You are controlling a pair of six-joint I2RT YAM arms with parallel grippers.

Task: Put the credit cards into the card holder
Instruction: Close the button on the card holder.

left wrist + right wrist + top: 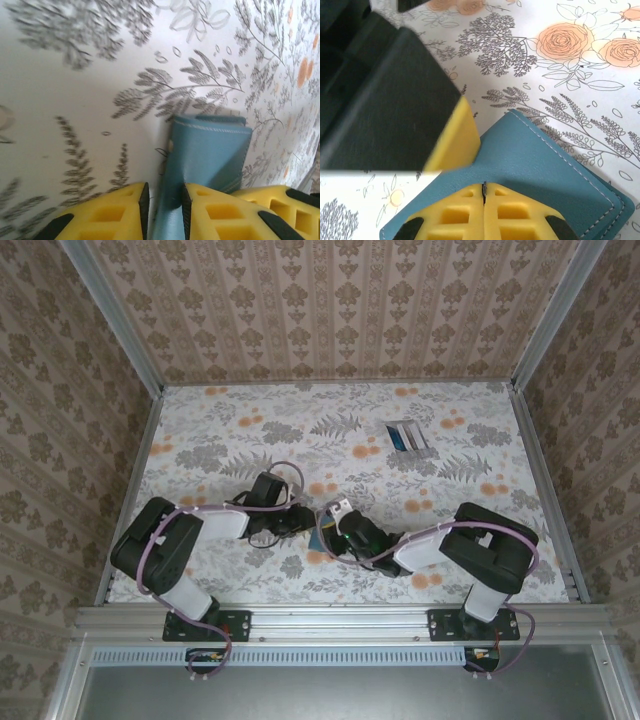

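The teal card holder (318, 541) lies on the flowered table between both arms. In the left wrist view one flap of the card holder (210, 150) stands up between my left gripper's (164, 200) yellow fingers, which are part open. My right gripper (484, 186) is shut, its tips resting on the card holder's (545, 165) flat outer face. A left finger (456, 134) shows beside it. From above, the left gripper (303, 525) and right gripper (336, 536) meet at the holder. The credit cards (408, 437), blue and whitish, sit far back right.
The cards rest in a pale stand (420, 448) near the back right. Patterned walls and metal rails (545, 495) bound the table. My left gripper's black body crowds the right one at the holder.
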